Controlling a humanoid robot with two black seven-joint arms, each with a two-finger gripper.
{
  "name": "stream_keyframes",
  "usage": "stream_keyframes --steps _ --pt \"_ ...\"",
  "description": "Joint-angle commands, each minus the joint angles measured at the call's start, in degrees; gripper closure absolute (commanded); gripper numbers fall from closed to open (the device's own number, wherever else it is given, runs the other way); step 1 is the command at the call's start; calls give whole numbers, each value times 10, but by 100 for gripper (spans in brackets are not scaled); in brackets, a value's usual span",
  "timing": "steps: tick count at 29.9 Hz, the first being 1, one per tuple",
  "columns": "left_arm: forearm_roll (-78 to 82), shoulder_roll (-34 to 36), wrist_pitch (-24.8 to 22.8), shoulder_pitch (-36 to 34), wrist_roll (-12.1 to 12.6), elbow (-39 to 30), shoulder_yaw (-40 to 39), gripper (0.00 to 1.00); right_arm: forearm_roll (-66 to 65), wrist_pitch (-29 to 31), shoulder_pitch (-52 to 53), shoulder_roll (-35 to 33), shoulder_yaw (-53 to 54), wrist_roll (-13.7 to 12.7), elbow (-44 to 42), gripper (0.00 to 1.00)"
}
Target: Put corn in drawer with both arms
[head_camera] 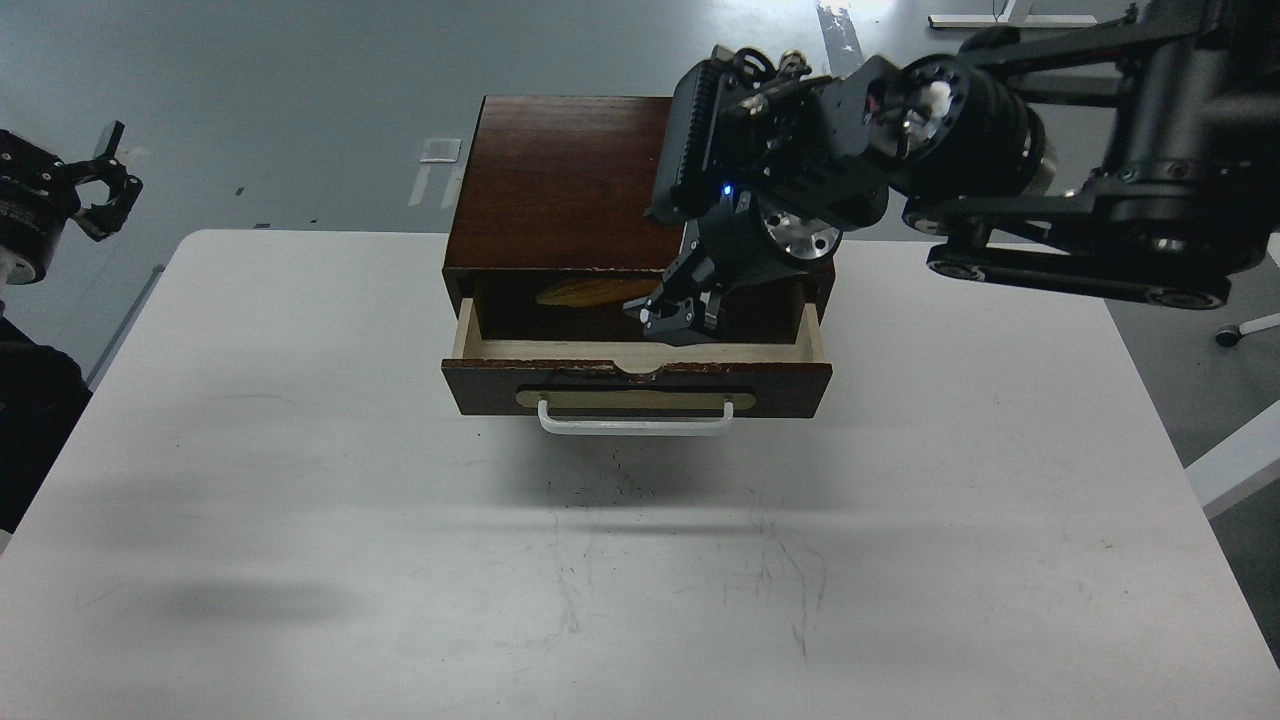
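The drawer [637, 352] of the dark brown wooden box [560, 180] is pulled out, with its white bar handle [636, 424] towards me. The yellow corn [590, 292] lies inside the drawer, back in the box's shadow, and looks dim. My right gripper [680, 318] hangs just above the drawer's right half, next to the corn's right end, with its fingers apart and nothing in them. My left gripper [100, 190] is open and empty far to the left, beyond the table's edge.
The box stands at the far middle of the white table [300, 500]. My bulky right arm [1000, 150] reaches in from the right above the box's right side. Grey floor lies beyond the table.
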Motion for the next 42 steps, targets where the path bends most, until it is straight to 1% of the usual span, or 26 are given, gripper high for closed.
stream_keyframes --steps 1,2,6,7,8,9,10,11,14,17,19,23,25,27,35,37,38,39,41,42 --pt "1 1 0 1 1 0 0 1 107 1 -12 -38 37 -1 -22 0" --pt "1 0 0 0 2 0 1 1 135 1 -12 -59 39 0 -25 0" --pt "1 -6 0 0 2 -1 2 1 197 -1 -21 -103 41 -1 -34 0" --pt "1 -7 0 0 3 -1 2 1 236 -3 -27 -120 46 -1 -37 0" --pt "2 -7 0 -1 4 -1 3 1 260 -4 -32 -128 49 -3 -41 0" --pt "2 -8 0 -1 4 -4 3 1 315 -4 -47 -141 57 -4 -57 0" --pt "2 -8 0 -1 4 -4 3 1 315 -4 -48 -141 57 -4 -57 0" --pt "2 -10 0 -1 5 -6 4 1 382 -4 -70 -146 65 -6 -78 0" --pt "4 -29 0 -6 6 -6 4 1 522 -9 -133 -168 102 -7 -104 0" --pt "4 -34 0 -8 6 -6 4 1 575 -21 -170 -188 129 -7 -104 0" --pt "4 -42 0 -11 6 -6 3 1 626 -41 -227 -195 169 -6 -105 0" --pt "3 -51 0 -23 5 -6 3 1 689 -48 -297 -205 239 -1 -119 0" --pt "3 -58 0 -27 5 -6 4 1 754 -47 -351 -202 295 0 -143 0" --pt "4 -59 0 -28 6 -4 4 1 798 -47 -385 -199 328 0 -155 0" --pt "4 -73 0 -28 9 -2 4 1 900 -49 -469 -163 416 2 -176 0" --pt "4 -75 0 -27 9 -2 4 1 957 -49 -497 -138 443 10 -188 0" --pt "4 -76 0 -27 9 -1 4 1 992 -50 -514 -120 464 23 -201 0" --pt "5 -76 0 -27 10 0 5 1 1019 -49 -527 -104 487 40 -217 0" --pt "6 -78 0 -27 10 0 5 1 1037 -50 -546 -80 516 60 -240 0" --pt "6 -80 0 -27 11 0 5 1 1039 -49 -551 -72 525 63 -244 0"
